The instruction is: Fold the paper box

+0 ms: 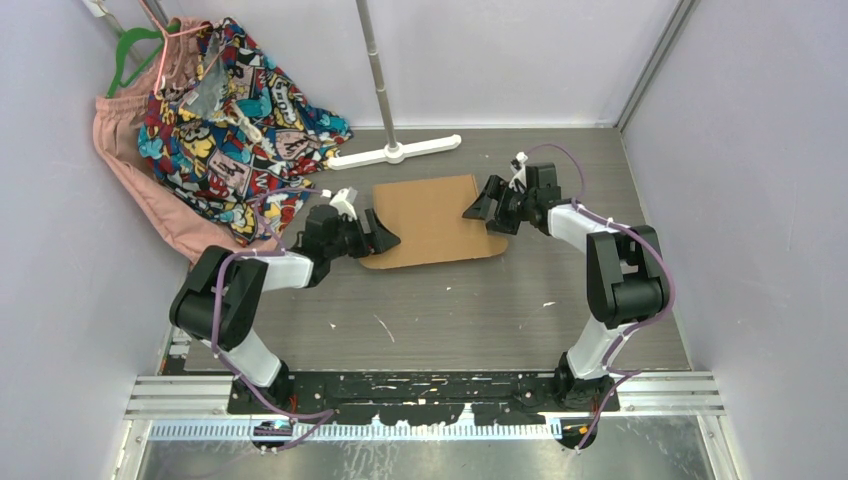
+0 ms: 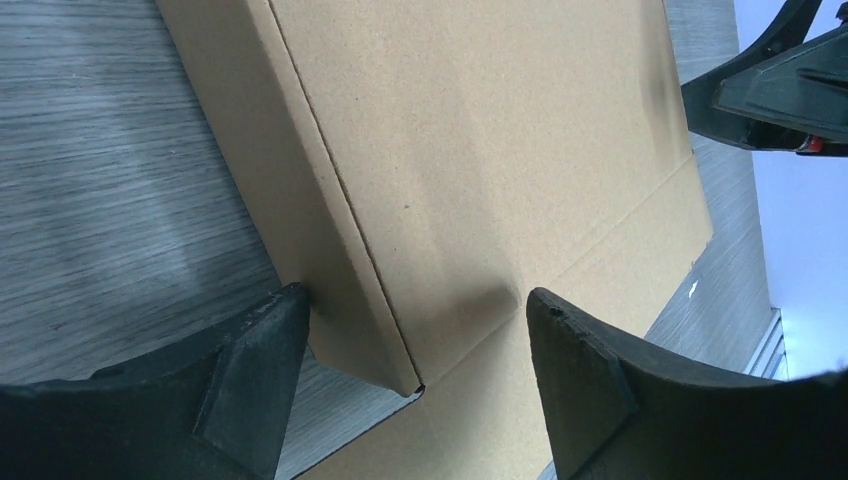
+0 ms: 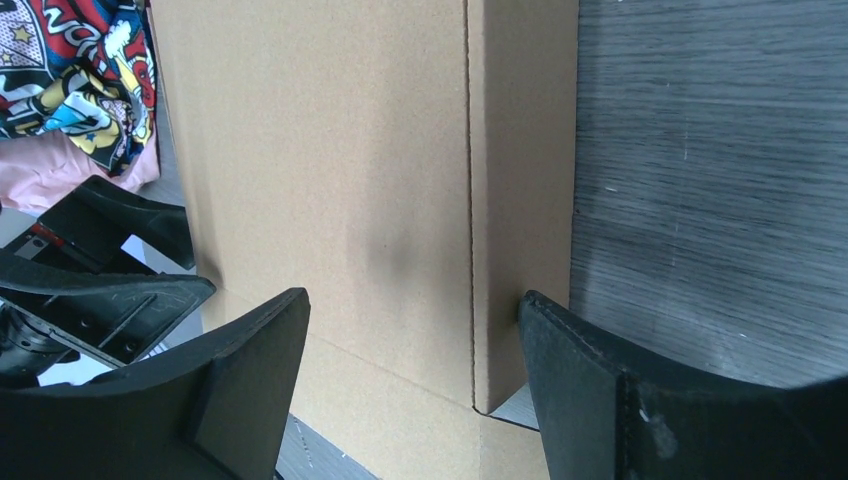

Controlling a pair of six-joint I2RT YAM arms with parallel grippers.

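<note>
Far left, a patterned garment [image 1: 232,110] hangs clear of the work. The left hand [image 1: 380,240] stands wide open and holds nothing. Its 2 fingers straddle the near left corner of the paper box [image 1: 432,220], 1 finger [image 2: 270,330] at the outside of the side wall, the other above the top panel.

The box lies flat in the middle of the desk [image 1: 450,300], between both arms. It looks closed, so whether anything is inside cannot be told. Along its near edge 1 flap [image 2: 600,285] sticks out above the desk, not yet tucked.

The right hand [image 1: 482,211] mirrors the left at the right side wall, jaws wide and empty.

To do this step well, I judge both hands should press inward together and evenly. That way the box stays square and does not slide, and the walls stand upright before the flap goes in.
</note>
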